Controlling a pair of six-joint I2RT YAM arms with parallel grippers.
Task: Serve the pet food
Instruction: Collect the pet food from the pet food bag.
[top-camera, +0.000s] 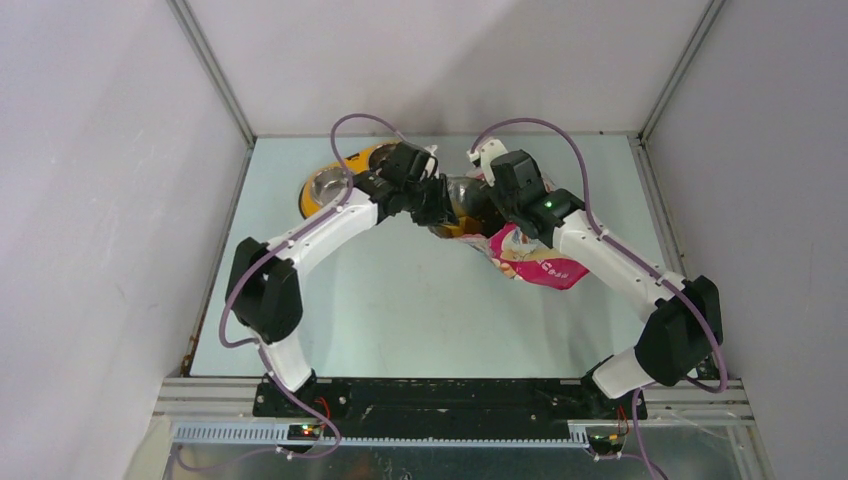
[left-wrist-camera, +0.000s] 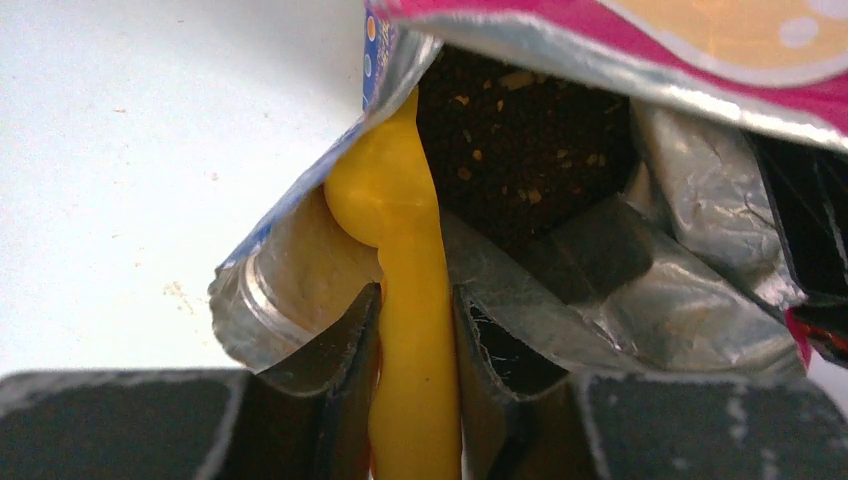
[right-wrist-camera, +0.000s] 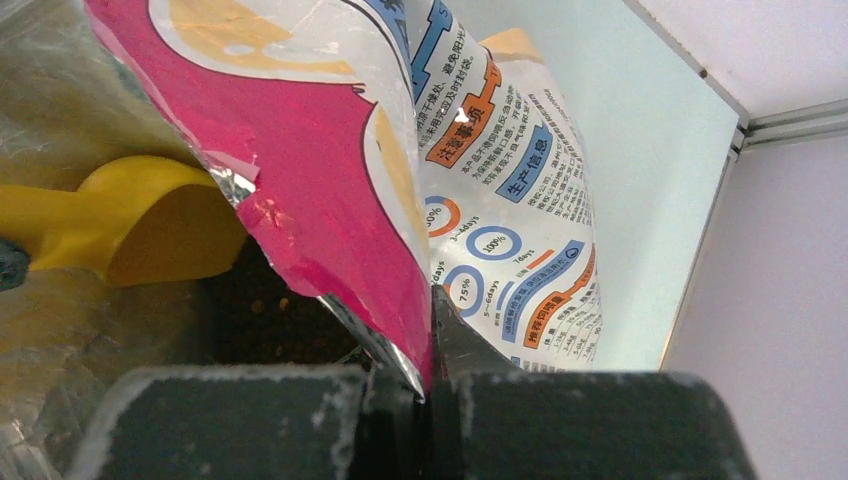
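Yellow scoop (left-wrist-camera: 385, 190) sat clamped between left gripper (left-wrist-camera: 415, 340) jaws, bowl just ahead inside pouch (left-wrist-camera: 690, 290), over kibble (left-wrist-camera: 520, 130) | right gripper (right-wrist-camera: 432, 395) jaws pinched tight on pouch rim

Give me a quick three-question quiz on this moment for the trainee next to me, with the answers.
1. True or false: the left gripper is shut on the handle of the scoop.
2. Multiple choice: the right gripper is pinching A) the scoop, B) the edge of the pouch, C) nothing.
3. Short answer: where is the scoop's bowl right now?
Key: 1 true. 2 B. 3 inside the open pouch, at the kibble.
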